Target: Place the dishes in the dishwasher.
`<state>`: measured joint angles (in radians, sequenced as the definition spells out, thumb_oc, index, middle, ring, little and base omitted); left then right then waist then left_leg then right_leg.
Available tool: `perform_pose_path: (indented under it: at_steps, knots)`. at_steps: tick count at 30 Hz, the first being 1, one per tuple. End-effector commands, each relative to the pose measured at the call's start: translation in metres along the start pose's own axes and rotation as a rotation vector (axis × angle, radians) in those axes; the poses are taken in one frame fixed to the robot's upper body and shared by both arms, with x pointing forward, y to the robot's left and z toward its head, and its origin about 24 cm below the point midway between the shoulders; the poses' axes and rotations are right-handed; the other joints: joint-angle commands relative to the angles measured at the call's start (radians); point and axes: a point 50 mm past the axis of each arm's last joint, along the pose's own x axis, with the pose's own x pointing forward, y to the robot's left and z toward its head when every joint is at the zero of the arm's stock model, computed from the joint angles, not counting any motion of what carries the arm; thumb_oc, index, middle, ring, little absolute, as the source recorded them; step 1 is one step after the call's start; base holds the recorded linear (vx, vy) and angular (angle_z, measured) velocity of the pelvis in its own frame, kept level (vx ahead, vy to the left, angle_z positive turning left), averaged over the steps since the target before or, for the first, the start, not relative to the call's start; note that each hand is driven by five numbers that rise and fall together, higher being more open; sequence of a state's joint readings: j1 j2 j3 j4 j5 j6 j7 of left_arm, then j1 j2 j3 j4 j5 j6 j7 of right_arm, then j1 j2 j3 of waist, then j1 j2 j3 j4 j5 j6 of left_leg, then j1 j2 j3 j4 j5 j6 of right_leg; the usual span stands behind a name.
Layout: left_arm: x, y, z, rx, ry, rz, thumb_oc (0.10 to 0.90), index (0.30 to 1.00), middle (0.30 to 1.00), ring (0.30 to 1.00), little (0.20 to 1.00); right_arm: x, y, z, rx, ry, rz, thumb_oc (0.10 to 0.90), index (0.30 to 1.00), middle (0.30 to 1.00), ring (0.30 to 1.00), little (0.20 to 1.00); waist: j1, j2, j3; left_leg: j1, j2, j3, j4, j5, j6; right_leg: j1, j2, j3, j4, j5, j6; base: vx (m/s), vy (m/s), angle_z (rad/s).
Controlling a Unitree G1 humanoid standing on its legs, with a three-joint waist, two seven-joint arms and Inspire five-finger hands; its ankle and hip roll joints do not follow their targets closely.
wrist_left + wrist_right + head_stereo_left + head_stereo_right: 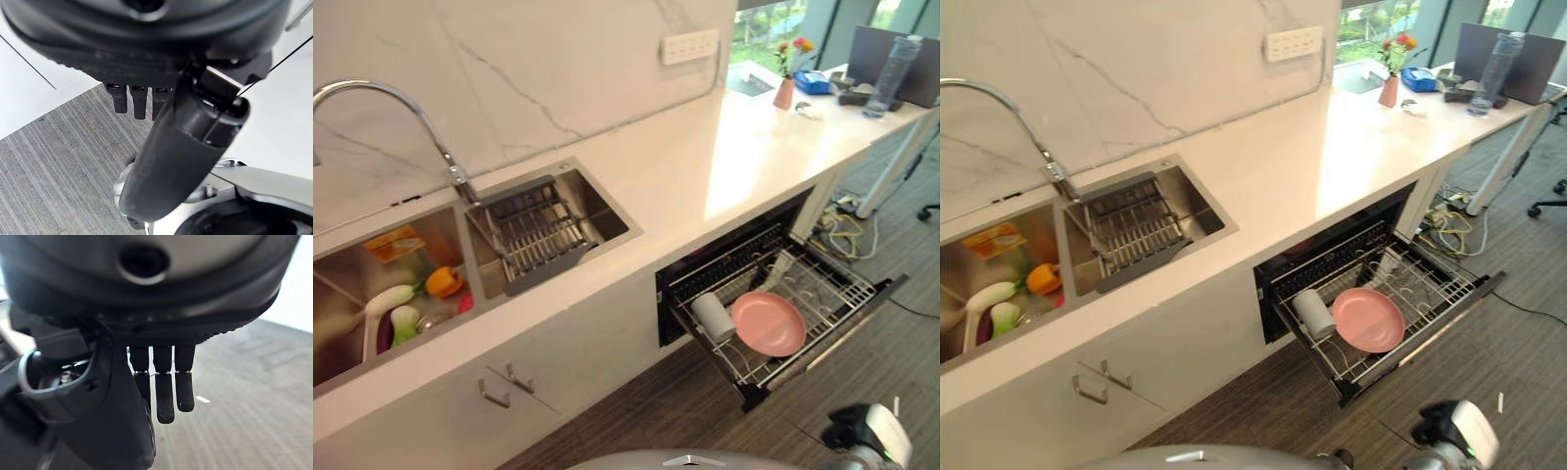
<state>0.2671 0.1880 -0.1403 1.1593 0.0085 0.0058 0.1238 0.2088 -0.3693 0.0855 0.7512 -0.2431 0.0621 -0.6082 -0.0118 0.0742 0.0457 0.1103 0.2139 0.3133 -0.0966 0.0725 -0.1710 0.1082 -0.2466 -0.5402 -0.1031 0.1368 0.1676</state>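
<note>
**Plate and cup already racked, both hands hanging empty**

From where I stand, the pink plate [769, 323] lies nearly flat in the pulled-out dishwasher rack [842, 294], with a pale cup [713, 317] on its side just beside it, touching or nearly so. The rest of the wire rack looks bare.

The left hand [139, 100] hangs over the wood-look floor, fingers straight and relaxed, holding nothing. The right hand [164, 389] is empty too: fingers curled closed, nothing between them and the thumb.

The plate looks stiff, light and smooth, probably plastic or glazed, so I judge it slippery; its rim is the place to pinch. The cup would take a wrap around its body.

In the sink [352, 255] lie an orange thing [443, 282] and some green and white items [396, 311]; I cannot tell if any are dishes.
</note>
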Motion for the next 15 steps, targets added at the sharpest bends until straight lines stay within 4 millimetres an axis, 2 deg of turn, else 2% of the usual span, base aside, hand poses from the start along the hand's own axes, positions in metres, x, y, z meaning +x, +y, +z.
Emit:
perform_pose_path:
  at_steps: [1,2,4,5,7,8,9,11,13,14,15]
  knots:
    - [0.005,0.004,0.047,-0.046,-0.141,0.015,0.8,0.9,0.9,0.9,0.9,0.038,-0.04,0.072,0.05,-0.249,-0.141,0.4,0.3,0.3,0.3,0.3,0.032,-0.024,0.049,-0.009,-0.023,-0.011,0.015,-0.061,0.036,0.045,-0.023,-0.031,0.024,-0.098,0.02,-0.02,0.025,0.29]
    - [0.005,0.005,0.047,-0.046,-0.142,0.022,0.8,0.9,0.9,0.9,0.9,0.04,-0.038,0.082,0.047,-0.275,-0.123,0.4,0.3,0.3,0.3,0.3,0.041,-0.024,0.055,-0.019,-0.027,-0.021,0.015,-0.058,0.037,0.046,-0.026,-0.041,0.025,-0.097,0.021,-0.04,0.047,0.32]
    - [0.005,0.009,0.046,-0.033,-0.144,0.032,0.8,0.9,0.9,0.9,0.9,0.046,-0.039,0.104,0.005,-0.338,-0.097,0.4,0.3,0.3,0.3,0.3,0.084,-0.022,0.072,-0.052,-0.044,-0.053,0.016,-0.048,0.04,0.052,-0.04,-0.078,0.027,-0.092,0.024,-0.04,0.047,0.35]
    - [0.005,0.009,0.047,-0.036,-0.146,0.032,0.8,0.9,0.9,0.9,0.9,0.046,-0.039,0.105,0.006,-0.341,-0.097,0.4,0.3,0.3,0.3,0.3,0.079,-0.022,0.073,-0.054,-0.046,-0.057,0.016,-0.048,0.041,0.053,-0.041,-0.082,0.027,-0.092,0.025,-0.03,0.037,0.47]
    - [0.006,0.015,0.045,-0.013,-0.142,0.042,0.8,0.9,0.9,0.9,0.9,0.056,-0.058,0.126,-0.053,-0.416,-0.139,0.4,0.3,0.3,0.3,0.3,0.13,-0.022,0.09,-0.1,-0.068,-0.107,0.016,-0.036,0.043,0.06,-0.058,-0.136,0.032,-0.084,0.03,-0.03,0.029,0.47]
    - [0.006,0.017,0.045,-0.009,-0.14,0.047,0.8,0.9,0.9,0.9,0.9,0.06,-0.067,0.132,-0.063,-0.434,-0.164,0.4,0.3,0.3,0.3,0.3,0.143,-0.022,0.095,-0.118,-0.076,-0.126,0.017,-0.031,0.045,0.062,-0.062,-0.154,0.033,-0.081,0.033,-0.01,0.015,0.49]
    - [0.006,0.016,0.046,-0.01,-0.142,0.046,0.8,0.9,0.9,0.9,0.9,0.06,-0.068,0.133,-0.062,-0.435,-0.165,0.4,0.3,0.3,0.3,0.3,0.139,-0.022,0.095,-0.121,-0.077,-0.13,0.017,-0.03,0.046,0.062,-0.063,-0.158,0.033,-0.081,0.033,-0.01,0.025,0.62]
    - [0.006,0.02,0.045,-0.004,-0.135,0.053,0.8,0.9,0.9,0.9,0.9,0.066,-0.086,0.143,-0.097,-0.472,-0.214,0.4,0.3,0.3,0.3,0.3,0.169,-0.024,0.104,-0.155,-0.094,-0.165,0.017,-0.023,0.05,0.061,-0.077,-0.197,0.048,-0.081,0.039,0.0,0.035,0.75]
    - [0.007,0.026,0.041,0.004,-0.123,0.065,0.8,0.9,0.9,0.9,0.9,0.072,-0.107,0.153,-0.143,-0.504,-0.273,0.4,0.3,0.3,0.3,0.3,0.201,-0.026,0.106,-0.182,-0.109,-0.193,0.017,-0.018,0.054,0.063,-0.089,-0.23,0.062,-0.084,0.042,0.04,0.056,0.64]
    - [0.007,0.03,0.039,0.01,-0.117,0.074,0.8,0.9,0.9,0.9,0.9,0.077,-0.129,0.165,-0.177,-0.531,-0.332,0.4,0.3,0.3,0.3,0.3,0.225,-0.029,0.116,-0.208,-0.12,-0.218,0.018,-0.013,0.057,0.057,-0.102,-0.252,0.076,-0.084,0.048,0.03,0.057,0.86]
    - [0.007,0.034,0.038,0.012,-0.117,0.082,0.8,0.9,0.9,0.9,0.9,0.079,-0.141,0.174,-0.196,-0.55,-0.365,0.4,0.3,0.3,0.3,0.3,0.238,-0.032,0.122,-0.222,-0.124,-0.227,0.018,-0.009,0.057,0.051,-0.109,-0.263,0.082,-0.083,0.051,0.02,0.057,0.88]
